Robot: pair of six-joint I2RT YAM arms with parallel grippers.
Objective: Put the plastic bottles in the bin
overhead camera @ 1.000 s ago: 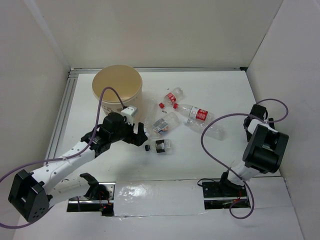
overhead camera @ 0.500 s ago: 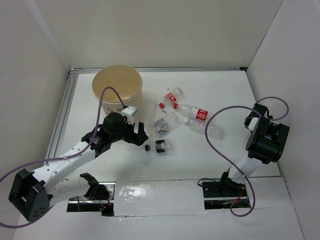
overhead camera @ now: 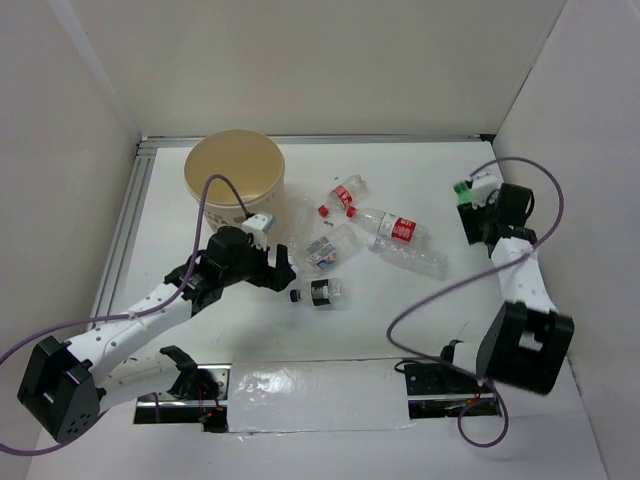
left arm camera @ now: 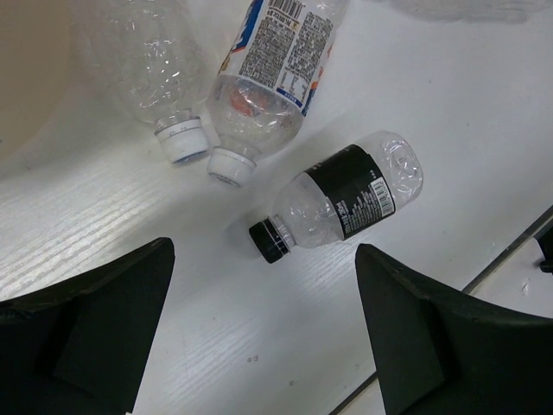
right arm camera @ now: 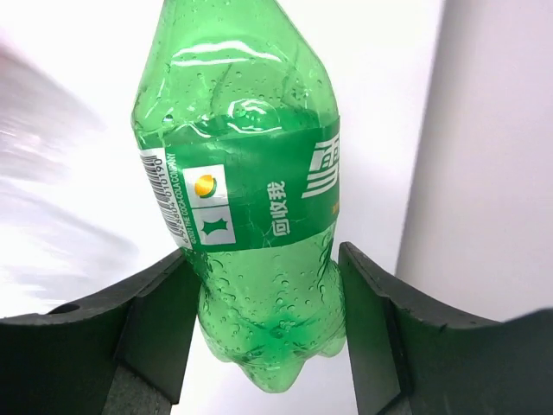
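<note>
Green plastic bottle [right arm camera: 251, 173] is clamped in my right gripper [right arm camera: 263, 298]. My left gripper [left arm camera: 263, 298] hangs wide apart over the black-labelled bottle [left arm camera: 346, 203] lying on the desk [left arm camera: 112, 225].

Beyond the black-labelled bottle [left arm camera: 346, 203], the unlabelled clear bottle [left arm camera: 143, 60] and the printed-label bottle [left arm camera: 272, 69] run off the top edge of the left wrist view, so their bases are unseen. Far left of it, the bin [left arm camera: 22, 69] is only a tan sliver in the corner. The bottom edge cuts the fingers of the left gripper [left arm camera: 263, 251]. Well right of that bottle, the green bottle [right arm camera: 251, 190] loses its neck past the top edge, and the surface behind it is blurred. From above it is only a green speck at the right gripper [right arm camera: 266, 255].
</note>
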